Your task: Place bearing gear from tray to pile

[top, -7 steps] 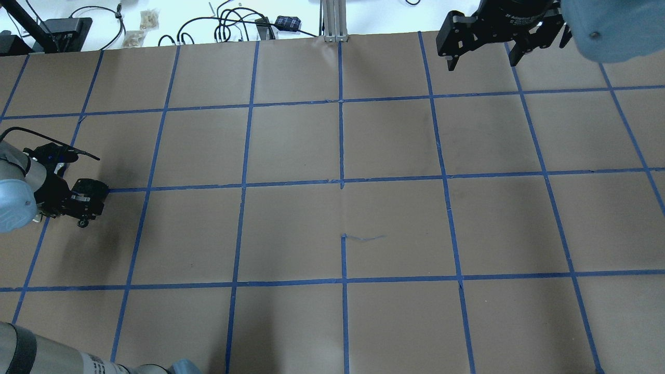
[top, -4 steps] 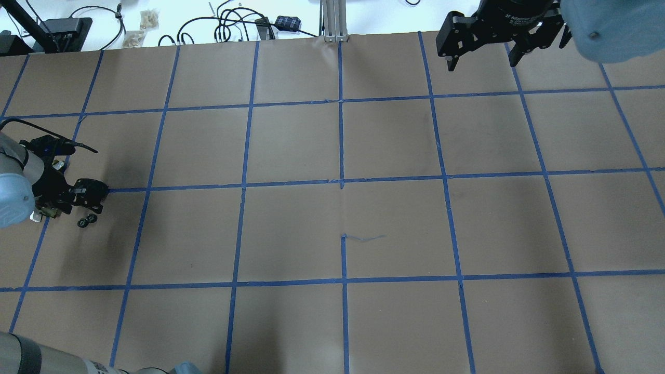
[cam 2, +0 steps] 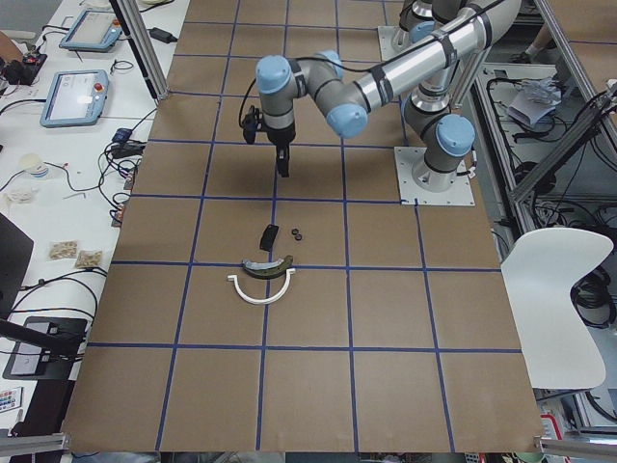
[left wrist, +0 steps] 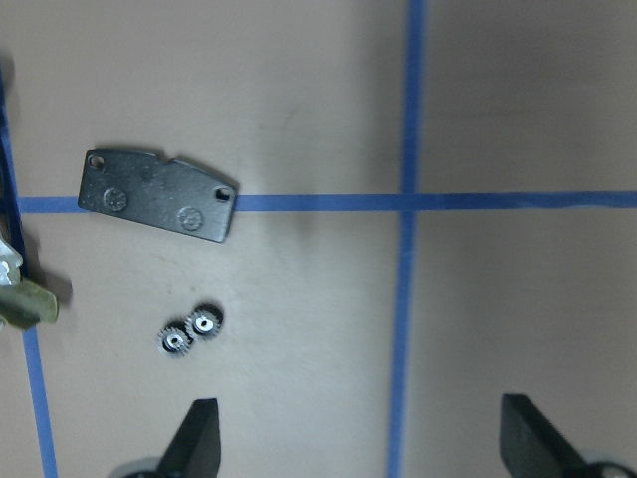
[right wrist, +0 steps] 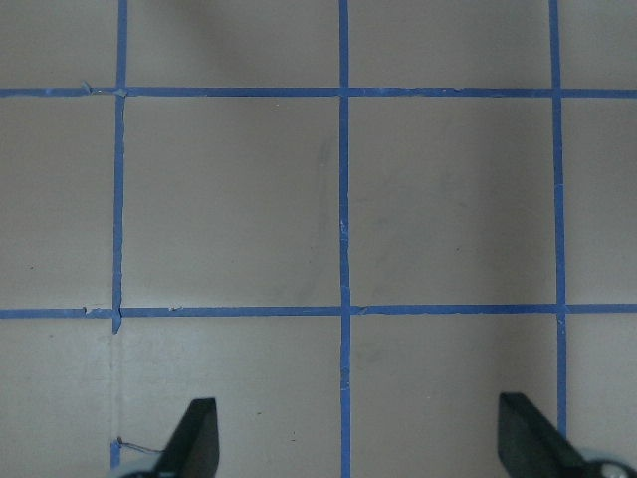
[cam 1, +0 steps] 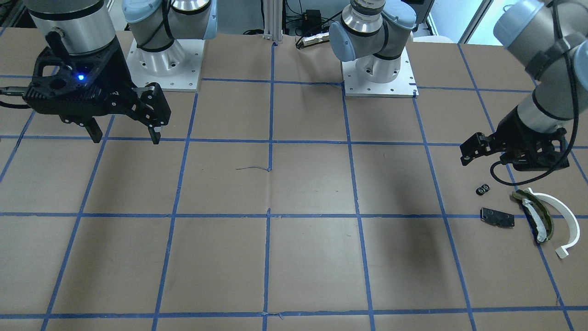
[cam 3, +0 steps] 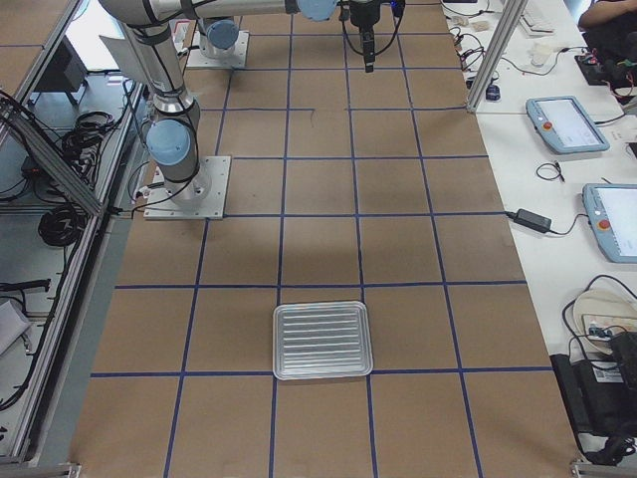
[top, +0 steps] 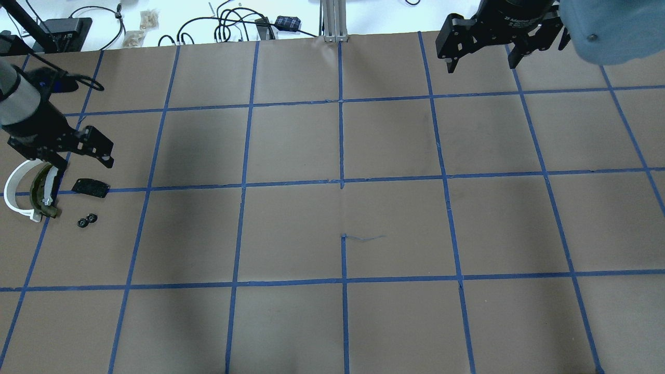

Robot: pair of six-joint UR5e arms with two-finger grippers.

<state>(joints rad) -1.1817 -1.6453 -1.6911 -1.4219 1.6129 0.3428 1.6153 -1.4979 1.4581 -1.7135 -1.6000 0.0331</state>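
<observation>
The bearing gear (top: pixel 87 221) lies free on the brown paper, a tiny black double ring, also in the left wrist view (left wrist: pixel 189 331) and the front view (cam 1: pixel 483 188). Beside it is the pile: a flat black plate (top: pixel 91 187), a dark olive curved piece (top: pixel 42 191) and a white arc (top: pixel 14 193). My left gripper (top: pixel 85 165) hangs open and empty above the table, just beyond the plate; its fingertips (left wrist: pixel 199 438) stand wide apart. My right gripper (top: pixel 480 63) is open and empty at the far right, over bare paper (right wrist: pixel 343 249).
A ribbed silver tray (cam 3: pixel 322 341) lies on the table near the robot's right end, far from the pile. Blue tape lines grid the brown paper. Cables and small items lie on the white bench beyond the far edge (top: pixel 234 21).
My left gripper has let go of the bearing gear, risen and moved toward the far side, uncovering the pile. The gear stays where it was set down. The right arm has barely moved.
</observation>
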